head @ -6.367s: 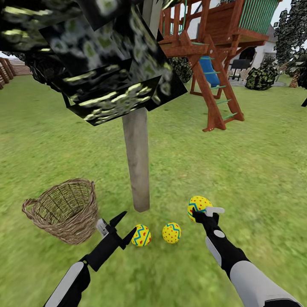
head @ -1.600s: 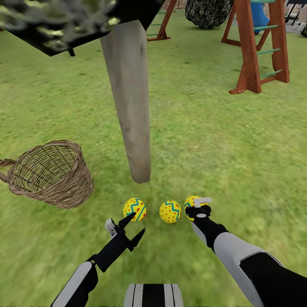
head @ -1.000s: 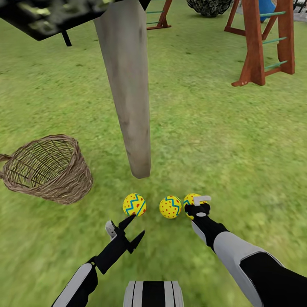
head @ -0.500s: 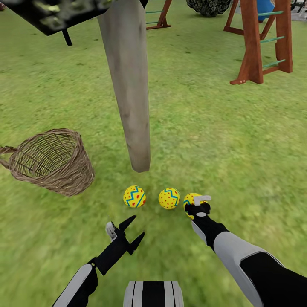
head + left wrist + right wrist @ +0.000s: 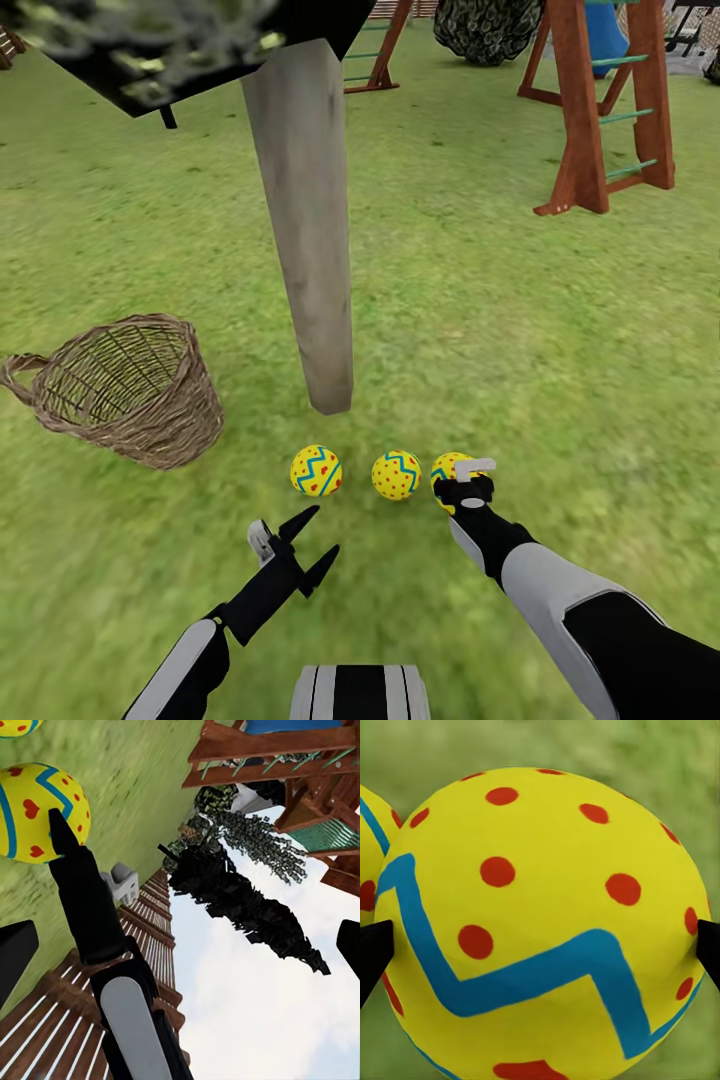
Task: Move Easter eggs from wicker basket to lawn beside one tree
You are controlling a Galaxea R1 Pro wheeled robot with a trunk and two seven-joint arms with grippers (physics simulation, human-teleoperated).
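Gripping the third Easter egg (image 5: 448, 473) at lawn level, the right gripper (image 5: 464, 480) has its fingers pinched on either flank of the shell; in the right wrist view the egg (image 5: 540, 922) sits squarely between the two dark fingertips at the frame's edges. Whether the egg already bears on the grass cannot be told.

The other two eggs (image 5: 316, 470) (image 5: 396, 475) lie on the lawn (image 5: 520, 330) in a row with it, the middle one just beside the held one, all near the foot of the tree trunk (image 5: 305, 230). The wicker basket (image 5: 125, 390) stands off to the left — tilted, and what shows of its interior holds no egg.

The left gripper (image 5: 305, 540) hangs spread and empty just short of the leftmost egg; the held egg shows at the right gripper's finger in the left wrist view (image 5: 41, 810).

Judgement: the coming move is a release and withdrawal by the right arm. The neighbouring egg lies to the gripper's left, close; open grass lies to its right and back along the forearm — the cleaner exit. A sideways drag could knock the middle egg.
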